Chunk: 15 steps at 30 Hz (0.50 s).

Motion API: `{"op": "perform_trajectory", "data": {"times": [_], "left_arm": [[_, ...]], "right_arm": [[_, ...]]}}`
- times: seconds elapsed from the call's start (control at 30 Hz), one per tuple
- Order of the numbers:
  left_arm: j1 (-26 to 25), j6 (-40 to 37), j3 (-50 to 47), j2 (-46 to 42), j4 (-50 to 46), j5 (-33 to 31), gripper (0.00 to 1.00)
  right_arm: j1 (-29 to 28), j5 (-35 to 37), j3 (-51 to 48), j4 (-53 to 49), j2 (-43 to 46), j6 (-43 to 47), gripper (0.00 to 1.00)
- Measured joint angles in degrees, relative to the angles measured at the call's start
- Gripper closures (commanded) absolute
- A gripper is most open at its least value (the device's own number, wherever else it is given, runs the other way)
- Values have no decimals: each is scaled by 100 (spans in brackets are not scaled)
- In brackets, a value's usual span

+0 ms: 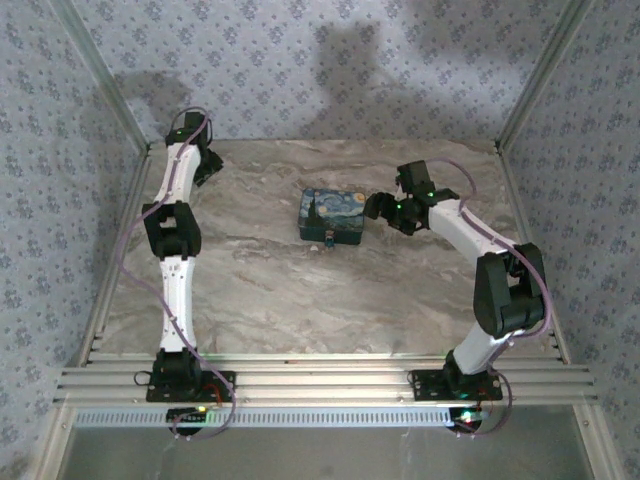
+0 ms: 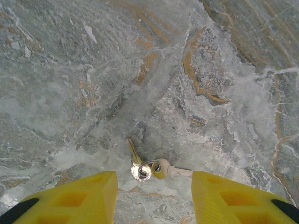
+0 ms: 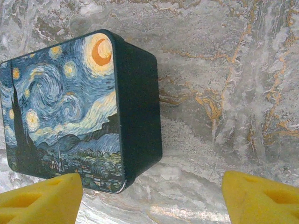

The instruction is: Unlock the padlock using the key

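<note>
Two brass keys on one ring lie flat on the marble table. My left gripper stands open just behind them, a yellow finger on each side, and the right key's tip lies close to the right finger. In the top view that gripper is at the far left back of the table. A small padlock hangs at the front of a Starry Night tin box; it is too small to read. My right gripper hovers open beside the tin's right end, holding nothing.
Patterned walls with metal frame posts enclose the table on the left, back and right. An aluminium rail carrying both arm bases runs along the near edge. Bare marble lies between the tin and the rail.
</note>
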<state>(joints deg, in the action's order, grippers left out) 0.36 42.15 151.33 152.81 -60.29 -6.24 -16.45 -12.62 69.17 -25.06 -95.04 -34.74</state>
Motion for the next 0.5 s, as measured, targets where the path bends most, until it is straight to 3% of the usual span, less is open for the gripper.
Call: {"op": "perform_trajectory", "data": {"times": [0.5], "left_arm": [[-645,684,-662,-22,264,-31,49]], "right_arm": [[4,66,-249,-42,463,26,20]]}}
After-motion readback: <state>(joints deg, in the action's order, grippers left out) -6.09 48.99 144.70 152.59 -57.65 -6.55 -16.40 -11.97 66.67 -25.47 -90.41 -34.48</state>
